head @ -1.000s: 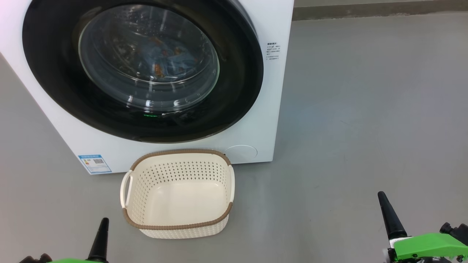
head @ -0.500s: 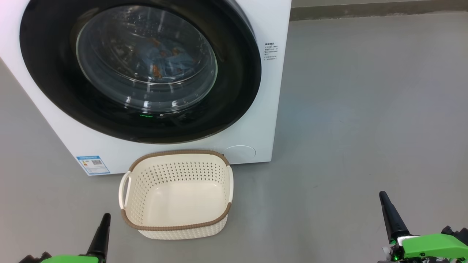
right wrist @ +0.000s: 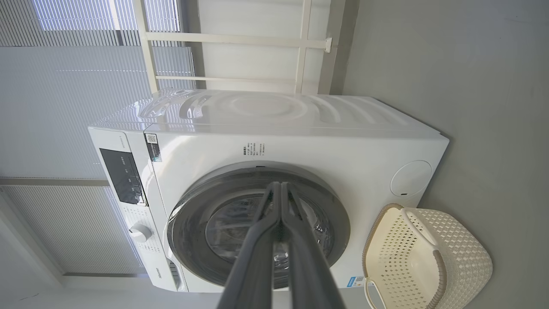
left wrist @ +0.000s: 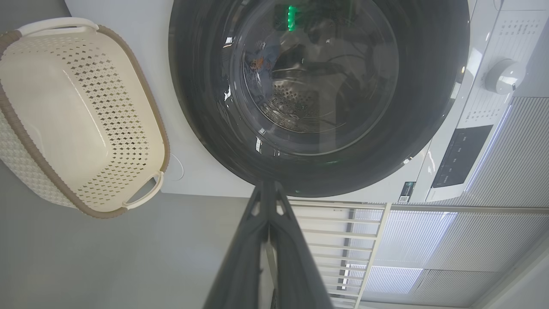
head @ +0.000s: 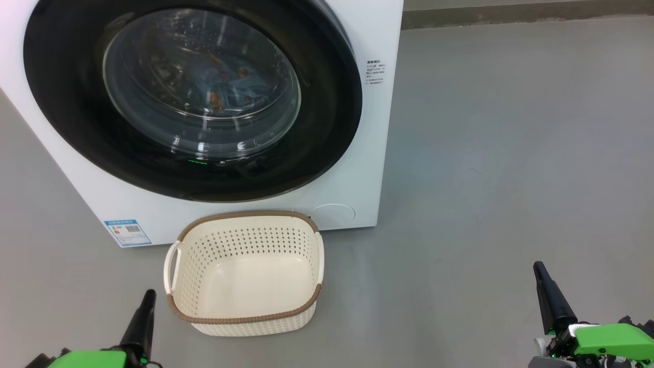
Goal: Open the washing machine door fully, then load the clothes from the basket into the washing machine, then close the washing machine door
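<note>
Since the earlier frame your head camera has drifted a little. The whole scene sits slightly further toward the left of the head view, so don't read that as the machine or basket moving. The left gripper [head: 149, 296] and right gripper [head: 538, 270] have crept a bit higher from the bottom corners.

Both pairs of fingers are pressed together with nothing between them. You can see this along the left wrist view [left wrist: 268, 186] and the right wrist view [right wrist: 281, 186].

The washing machine [head: 375, 153] takes up the upper left of the head view. The washing machine door [head: 66, 107] looks closed against its front, glossy black rim around a bulging glass. Through that glass, upper left of centre, you can make out the clothes [head: 230, 89], crumpled blue fabric with orange-brown specks lying in the drum. The basket [head: 245, 319] stands upright on the grey floor [head: 511, 153], at lower centre just below the door, and nothing lies in it. By that, the task looks done or nearly so.

What to watch:
- **Latch:** you can't tell from these views whether the door has caught. If it only rests shut, it could swing back out.
- **Left gripper:** it sits near the basket's lower-left corner, so a forward reach could knock the light basket against the machine.
- **Door swing:** if you have to reopen the door, the basket just in front could get in its way.
</note>
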Robot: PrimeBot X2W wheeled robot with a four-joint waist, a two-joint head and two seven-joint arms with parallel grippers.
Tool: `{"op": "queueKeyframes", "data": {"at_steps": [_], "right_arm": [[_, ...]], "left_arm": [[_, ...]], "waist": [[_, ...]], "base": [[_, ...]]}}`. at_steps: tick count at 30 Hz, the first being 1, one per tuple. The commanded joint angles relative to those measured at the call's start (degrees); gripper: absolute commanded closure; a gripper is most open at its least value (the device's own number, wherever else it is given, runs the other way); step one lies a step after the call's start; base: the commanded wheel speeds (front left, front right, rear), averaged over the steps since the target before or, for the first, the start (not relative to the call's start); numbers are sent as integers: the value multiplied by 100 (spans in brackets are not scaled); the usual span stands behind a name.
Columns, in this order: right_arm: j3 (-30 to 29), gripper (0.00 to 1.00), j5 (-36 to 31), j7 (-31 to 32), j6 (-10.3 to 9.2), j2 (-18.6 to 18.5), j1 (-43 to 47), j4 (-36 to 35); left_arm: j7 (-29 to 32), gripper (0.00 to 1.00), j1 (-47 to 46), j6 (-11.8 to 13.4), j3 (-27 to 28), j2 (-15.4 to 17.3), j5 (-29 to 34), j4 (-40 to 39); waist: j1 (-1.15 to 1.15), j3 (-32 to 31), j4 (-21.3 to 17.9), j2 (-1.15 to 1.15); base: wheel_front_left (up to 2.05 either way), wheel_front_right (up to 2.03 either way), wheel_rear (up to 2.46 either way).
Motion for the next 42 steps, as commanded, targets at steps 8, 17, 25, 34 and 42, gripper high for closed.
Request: {"op": "queueKeyframes", "data": {"at_steps": [8,17,25,34,42], "right_arm": [[106,100,207,81,10,-21,-240,-134],[107,100,207,80,10,-21,-240,-134],[107,100,207,80,10,-21,-240,-134],[108,100,208,80,10,-21,-240,-134],[108,100,208,79,10,-21,-240,-134]], "left_arm": [[75,100,-301,-16,222,110,-177,-93],[88,100,-303,-16,237,100,-165,-92],[98,100,-304,-16,250,91,-154,-92],[107,100,-305,-16,261,83,-144,-91],[115,100,-305,-16,272,75,-136,-91]], "waist": [[0,0,-4,0],[0,0,-4,0],[0,0,-4,0],[0,0,-4,0],[0,0,-4,0]], "base": [[0,0,0],[0,0,0],[0,0,0],[0,0,0],[0,0,0]]}}
